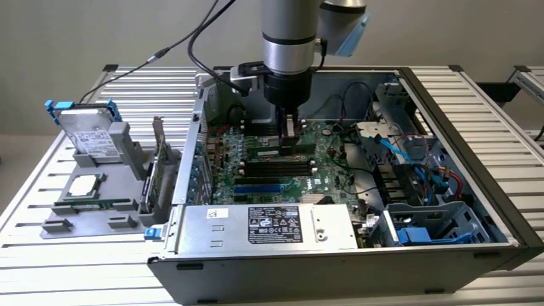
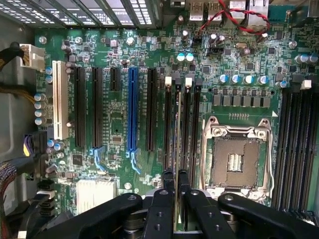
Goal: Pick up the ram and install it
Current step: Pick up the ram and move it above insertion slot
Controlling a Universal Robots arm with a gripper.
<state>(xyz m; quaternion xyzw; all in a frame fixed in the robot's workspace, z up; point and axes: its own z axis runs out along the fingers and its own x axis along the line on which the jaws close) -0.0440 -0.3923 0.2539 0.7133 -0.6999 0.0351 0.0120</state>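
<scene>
On the slatted bench [image 1: 60,255] lies an open computer case [image 1: 340,280], shown whole in the exterior view, with the arm [image 1: 289,38] reaching down inside. The wrist view gives the motherboard [image 2: 114,124] up close. The jaws are nearly closed and pinch the ram [image 2: 178,129], seen edge-on. Its long axis runs parallel to the black memory slots [image 2: 193,124] alongside.
</scene>
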